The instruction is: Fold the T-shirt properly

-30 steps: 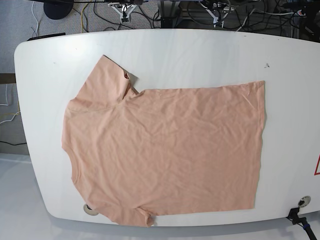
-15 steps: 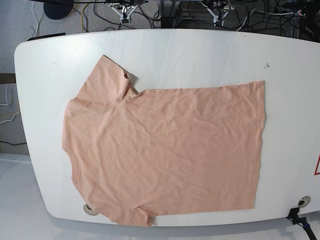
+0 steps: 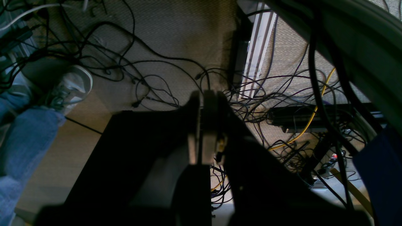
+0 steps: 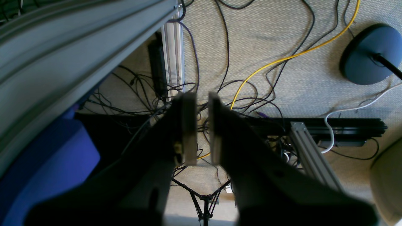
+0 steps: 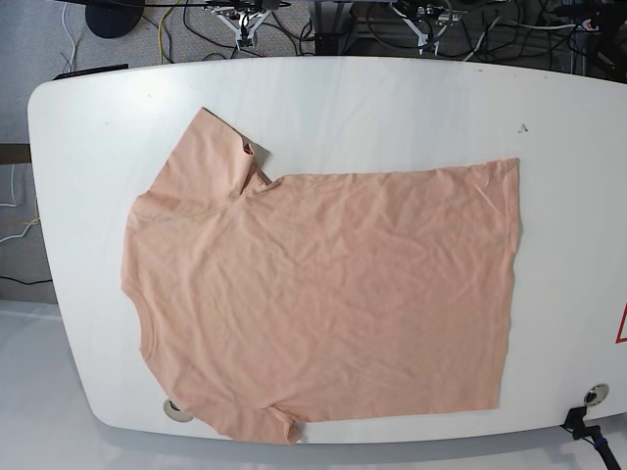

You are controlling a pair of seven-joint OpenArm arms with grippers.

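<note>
- Only the base view shows the T-shirt (image 5: 323, 294) and the white counter (image 5: 392, 98); both wrist views look down past the counter at carpet and cables.
- The left wrist view shows the left hand (image 3: 204, 125) with its fingers pressed together, nothing between them, above a tangle of black cables (image 3: 150, 72) and a person's jeans and white shoe (image 3: 69, 91).
- The right wrist view shows the right hand (image 4: 202, 128) with its fingers slightly apart, a narrow gap between them, holding nothing; a yellow cable (image 4: 282, 59) and a dark round stand base (image 4: 370, 53) lie on the carpet below.
- The T-shirt lies flat and slightly wrinkled, its long axis running left to right across the counter: collar and sleeves toward the left edge, hem toward the right edge.
- One sleeve points to the far edge; the other reaches the near edge, just beside a round grommet hole (image 5: 176, 409).
- Grey carpet (image 5: 39, 39) lies beyond the far edge.
</note>
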